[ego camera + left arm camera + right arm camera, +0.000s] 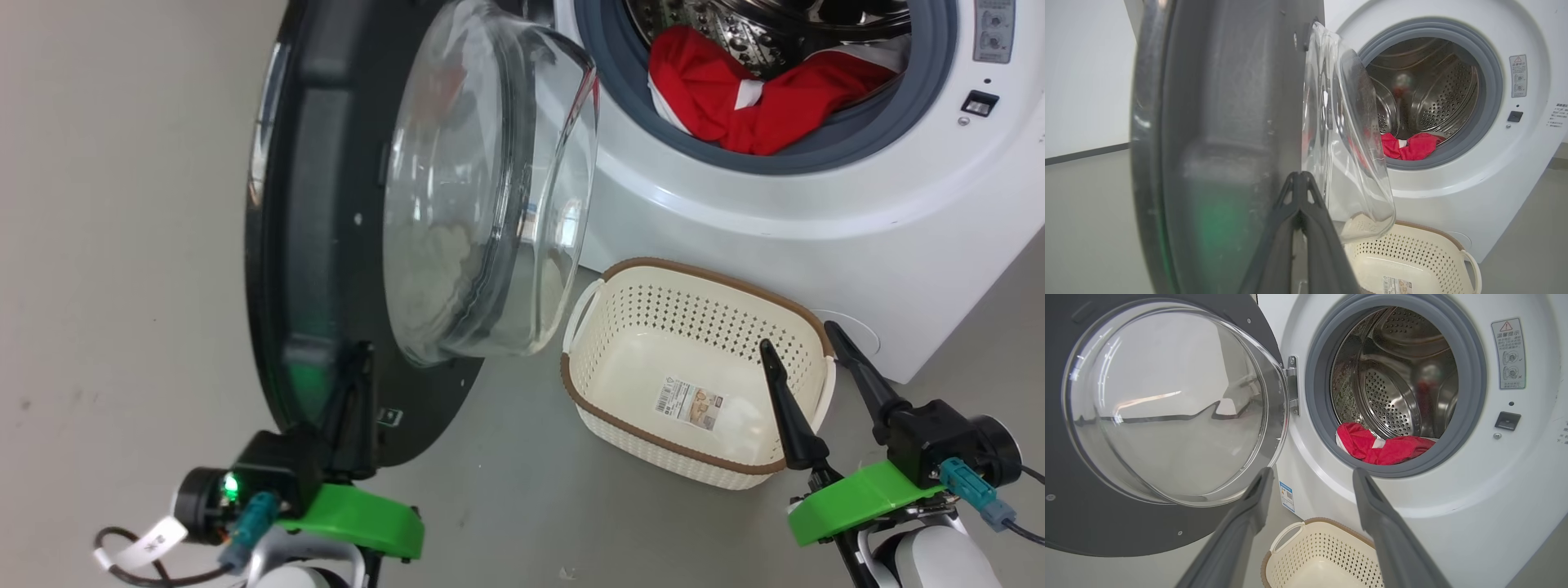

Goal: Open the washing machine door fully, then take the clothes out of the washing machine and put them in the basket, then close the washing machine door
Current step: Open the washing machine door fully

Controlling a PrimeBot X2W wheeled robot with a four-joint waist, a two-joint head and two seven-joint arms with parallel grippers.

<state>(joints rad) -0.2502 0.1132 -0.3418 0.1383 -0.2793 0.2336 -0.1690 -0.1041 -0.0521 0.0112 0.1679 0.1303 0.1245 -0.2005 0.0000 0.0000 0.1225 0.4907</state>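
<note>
**At the washer, door stands half-swung, laundry waiting**

Beside the white washer [816, 212], the left tool [359, 359] has its fingers pinched together with nothing between them. Their tips lie against the inner face of the black door [326, 245], near its lower edge. The door stands roughly square to the machine, so opening looks like the step in hand. Its glass bowl [490, 188] bulges toward the basket [739, 287], which sits empty on the floor [122, 327] just before the washer. Red clothes [751, 98] are heaped at the front lip of the drum [1392, 384]. The right tool [808, 359] hangs above the basket's right rim, fingers spread wide and empty.

A clean finish calls for a slow outward push low on the door, following the arc about the hinge [1292, 384] rather than a straight line, so the closed tips do not slide off the glossy panel. The bowl passes near the basket's left handle, and whether they touch cannot be told. The right tool does best to wait until the opening is clear.
</note>
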